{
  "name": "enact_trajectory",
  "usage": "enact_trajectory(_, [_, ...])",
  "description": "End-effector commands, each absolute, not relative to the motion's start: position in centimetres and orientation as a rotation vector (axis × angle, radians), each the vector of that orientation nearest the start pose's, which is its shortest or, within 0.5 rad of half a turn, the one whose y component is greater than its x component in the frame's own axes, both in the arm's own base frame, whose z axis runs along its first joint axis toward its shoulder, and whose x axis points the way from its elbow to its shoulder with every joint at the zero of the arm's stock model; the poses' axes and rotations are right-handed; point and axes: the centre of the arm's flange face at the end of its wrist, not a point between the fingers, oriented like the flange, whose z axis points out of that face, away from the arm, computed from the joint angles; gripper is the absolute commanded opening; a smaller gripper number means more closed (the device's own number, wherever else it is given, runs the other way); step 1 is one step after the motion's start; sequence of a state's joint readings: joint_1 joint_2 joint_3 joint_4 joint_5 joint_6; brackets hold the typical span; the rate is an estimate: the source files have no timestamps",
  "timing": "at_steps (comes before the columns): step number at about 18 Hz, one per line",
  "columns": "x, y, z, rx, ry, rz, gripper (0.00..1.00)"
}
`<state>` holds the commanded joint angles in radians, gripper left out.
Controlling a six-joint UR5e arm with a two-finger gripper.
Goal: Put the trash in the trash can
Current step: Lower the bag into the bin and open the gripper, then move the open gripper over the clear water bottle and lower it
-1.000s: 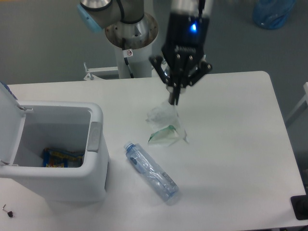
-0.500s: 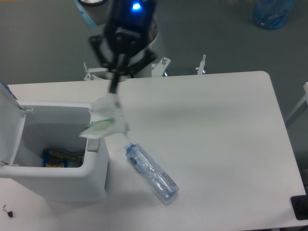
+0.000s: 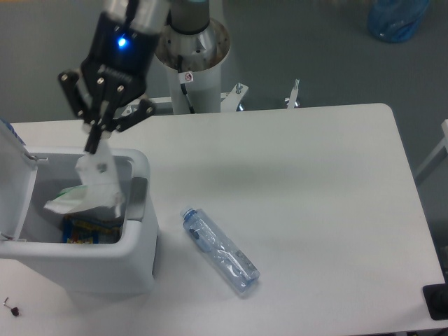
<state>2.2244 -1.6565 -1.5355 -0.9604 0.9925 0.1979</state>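
Camera view from above: a big white table [image 3: 294, 189] fills most of the frame, its rounded corner at the upper right. At the lower left sits the trash can [image 3: 136, 238], a large white bin with its lid [image 3: 12, 175] flipped up along the left edge and a grey latch tab [image 3: 137, 199] on the rim facing the table's middle. Inside, at the bottom, something with blue and yellow print [image 3: 87, 229] shows, too small to read. Behind the table at the top centre stands the arm's pale round base post [image 3: 192, 52]. From there the arm reaches toward the upper left of the frame, a blue light glowing on its dark wrist [image 3: 123, 43]. The gripper [image 3: 92, 145] hangs over the bin's back rim, fingers drawn narrow and pinching the top of the paper wrapper [image 3: 91, 187]. That crumpled white wrapper with its green edge dangles over the open bin, its lower part already below the rim line, though I cannot tell whether it touches the wall. The clear plastic bottle [image 3: 220, 250] lies on the table at the lower centre, slanted, its bluish cap toward the bin, near it but not touching
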Motion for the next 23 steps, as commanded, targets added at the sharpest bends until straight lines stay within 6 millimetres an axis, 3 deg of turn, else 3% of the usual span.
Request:
enact_trajectory(2, [-19.3, 56.4, 53.8, -2.374, -0.337, -0.366, 0.07])
enact_trajectory(4, [-19.4, 56.5, 53.5, -2.38, -0.334, -0.361, 0.32])
enact_trajectory(5, [-19.3, 56.5, 53.6, -2.377, -0.328, -0.356, 0.57])
enact_trajectory(7, [-19.2, 56.3, 54.0, -2.375, -0.333, -0.35, 0.8])
enact_trajectory(9, [-19.5, 56.2, 53.9, -2.382, -0.346, -0.332, 0.94])
enact_trajectory(12, [-21.1, 55.7, 53.6, -2.387, -0.392, -0.302, 0.99])
enact_trajectory(19, [-31.7, 50.8, 53.0, -2.301, -0.796, -0.259, 1.0])
enact_trajectory(23, [-36.1, 49.3, 50.2, -2.342, -0.956, -0.132, 1.0])
